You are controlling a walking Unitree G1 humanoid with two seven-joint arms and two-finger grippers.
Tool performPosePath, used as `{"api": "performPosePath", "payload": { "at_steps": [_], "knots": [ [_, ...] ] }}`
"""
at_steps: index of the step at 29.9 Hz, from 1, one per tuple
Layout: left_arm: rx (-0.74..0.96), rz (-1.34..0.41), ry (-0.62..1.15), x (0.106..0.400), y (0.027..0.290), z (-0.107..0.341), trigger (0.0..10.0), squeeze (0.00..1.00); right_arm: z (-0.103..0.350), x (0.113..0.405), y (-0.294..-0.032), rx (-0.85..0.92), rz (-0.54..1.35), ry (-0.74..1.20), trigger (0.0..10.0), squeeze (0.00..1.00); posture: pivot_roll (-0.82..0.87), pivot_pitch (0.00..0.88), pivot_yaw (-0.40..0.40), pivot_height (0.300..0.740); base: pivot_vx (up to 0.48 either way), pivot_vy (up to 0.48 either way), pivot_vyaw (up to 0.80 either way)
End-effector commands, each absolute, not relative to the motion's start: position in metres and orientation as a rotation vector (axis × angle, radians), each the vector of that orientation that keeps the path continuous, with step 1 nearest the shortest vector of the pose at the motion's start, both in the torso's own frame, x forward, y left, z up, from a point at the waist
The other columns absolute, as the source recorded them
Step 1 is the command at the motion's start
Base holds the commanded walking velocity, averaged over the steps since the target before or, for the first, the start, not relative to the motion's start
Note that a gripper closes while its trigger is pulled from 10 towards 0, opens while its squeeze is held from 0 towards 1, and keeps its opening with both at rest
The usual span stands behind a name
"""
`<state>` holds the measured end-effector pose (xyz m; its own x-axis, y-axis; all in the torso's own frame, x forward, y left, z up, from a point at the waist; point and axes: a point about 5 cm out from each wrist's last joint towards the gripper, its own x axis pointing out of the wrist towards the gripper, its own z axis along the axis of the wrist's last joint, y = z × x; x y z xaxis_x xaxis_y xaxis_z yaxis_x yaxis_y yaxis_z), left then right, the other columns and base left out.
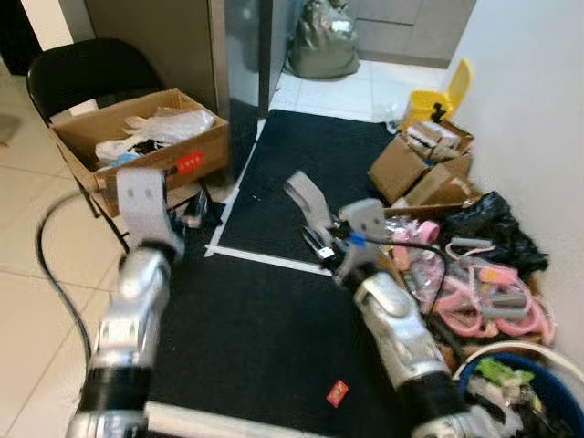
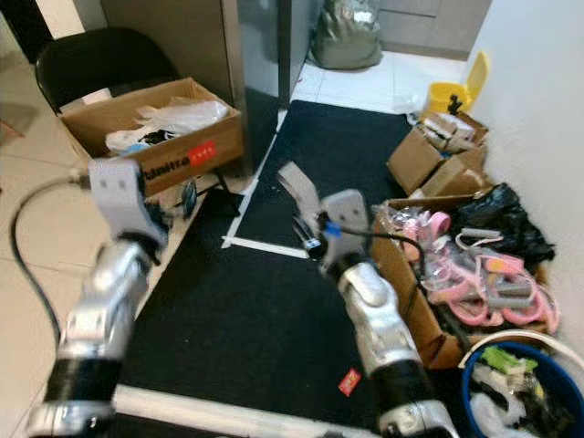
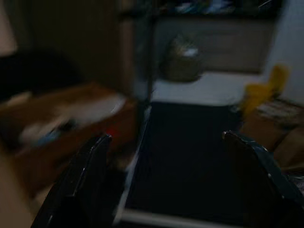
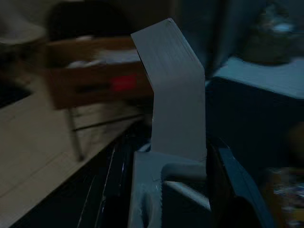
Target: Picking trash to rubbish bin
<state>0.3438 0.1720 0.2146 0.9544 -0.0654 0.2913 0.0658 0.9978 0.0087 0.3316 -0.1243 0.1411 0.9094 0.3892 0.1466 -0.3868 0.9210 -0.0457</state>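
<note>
My right gripper (image 4: pixel 170 142) is shut on a bent grey bracket, held up over the black mat (image 1: pixel 301 146); the same bracket rises from between the fingers in the right wrist view. My left gripper (image 3: pixel 166 137) is open with nothing between its fingers, raised at the left in front of the chair. A blue rubbish bin (image 1: pixel 549 388) with a white rim, holding mixed trash, stands at the bottom right beside my right arm. A small red wrapper (image 1: pixel 337 392) lies on the mat near me.
An open cardboard box (image 1: pixel 137 137) of bags rests on a black chair (image 1: pixel 82 68) at the left. Cardboard boxes (image 1: pixel 424 169), pink plastic items (image 1: pixel 484 297) and a black bag (image 1: pixel 493 224) crowd the right wall. A yellow bin (image 1: pixel 429 105) and a grey sack (image 1: pixel 324 41) stand farther back.
</note>
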Motion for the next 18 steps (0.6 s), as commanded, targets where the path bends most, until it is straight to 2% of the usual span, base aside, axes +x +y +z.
{"api": "performPosePath", "payload": {
  "at_steps": [1,8,18],
  "knots": [
    [0.023,-0.059,-0.283,0.350,0.185,0.214,10.0,0.00,0.145,0.330,-0.123,-0.010,0.399,-0.179,10.0,0.00,0.03,0.114,-0.018,0.740,0.334,0.000,0.00],
    [0.097,-0.089,-0.337,0.367,0.195,0.239,10.0,0.00,0.142,0.327,-0.127,-0.010,0.378,-0.174,10.0,0.00,0.03,0.118,-0.014,0.740,0.332,0.000,0.00],
    [0.094,-0.115,-0.326,0.363,0.189,0.225,10.0,0.00,0.144,0.328,-0.123,-0.010,0.390,-0.174,10.0,0.00,0.04,0.121,-0.021,0.740,0.334,0.000,0.00]
  ]
}}
